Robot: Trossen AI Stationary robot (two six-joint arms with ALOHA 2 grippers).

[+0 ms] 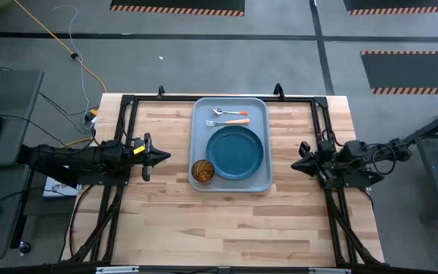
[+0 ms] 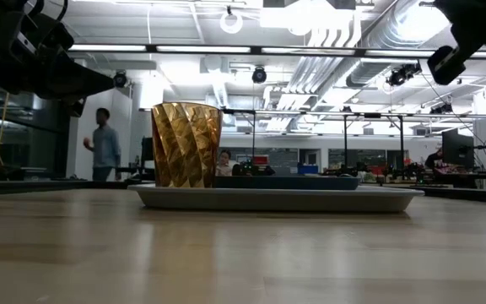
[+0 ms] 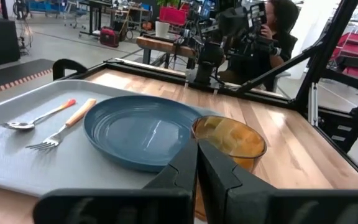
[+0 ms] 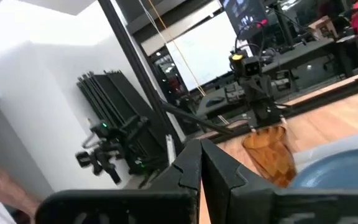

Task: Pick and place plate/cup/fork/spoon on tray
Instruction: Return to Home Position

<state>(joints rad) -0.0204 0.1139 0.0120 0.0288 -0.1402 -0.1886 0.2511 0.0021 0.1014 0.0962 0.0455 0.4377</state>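
Note:
The pale grey-blue tray [image 1: 201,169] lies at the table's far middle. On it rest the dark teal plate [image 1: 235,151], the amber cup [image 1: 203,171] upright at the tray's near left corner, and the spoon [image 1: 229,112] and the fork [image 1: 227,122] along the far edge. The left wrist view shows the plate [image 3: 138,129], cup [image 3: 230,141], spoon [image 3: 39,116] and fork [image 3: 64,126]. My left gripper [image 1: 166,156] is shut and empty, left of the tray. My right gripper [image 1: 294,165] is shut and empty, right of the tray.
A black frame [image 1: 219,98] runs along the table's far, left and right edges. Bare wood [image 1: 226,228] lies between the tray and the near edge. A person [image 2: 104,143] shows in the room behind, another [image 3: 272,37] beyond the table's right side.

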